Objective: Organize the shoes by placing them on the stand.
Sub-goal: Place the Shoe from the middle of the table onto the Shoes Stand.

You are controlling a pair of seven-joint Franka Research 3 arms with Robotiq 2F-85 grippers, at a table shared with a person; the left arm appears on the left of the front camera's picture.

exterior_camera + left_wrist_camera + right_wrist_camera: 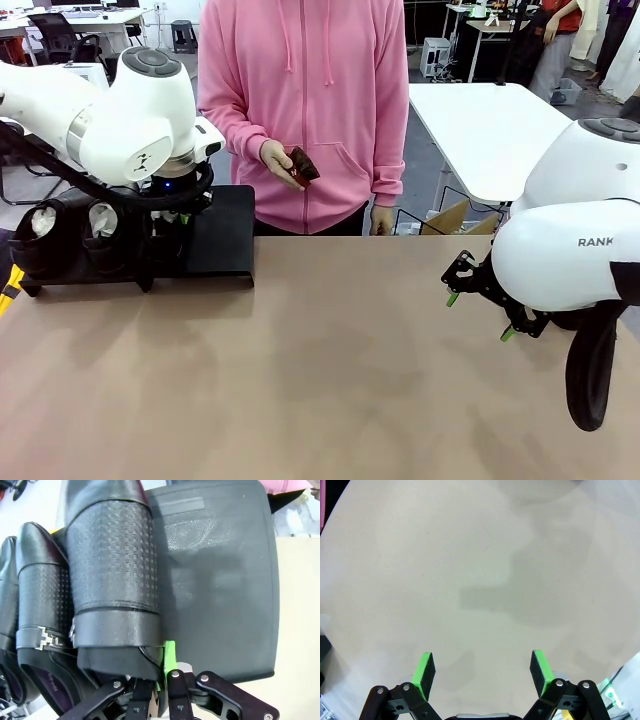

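Three black shoes stand side by side on the left part of the black stand (220, 580). In the left wrist view the nearest shoe (112, 570) has my left gripper (160, 662) shut on its back rim, one green pad outside the leather. Beside it are a buckled shoe (42, 605) and the edge of a third (6, 595). From the front, my left gripper (175, 222) reaches down onto the stand (222, 235), next to two paper-stuffed shoes (100, 222) (40, 222). My right gripper (480, 316) (482, 667) hovers open over bare table, nothing between its fingers.
A person in a pink hoodie stands behind the table, holding a small dark brown object (303, 163) in one hand. The stand's right half is bare. A white table (490, 120) and a cardboard box (450, 218) lie beyond the far edge.
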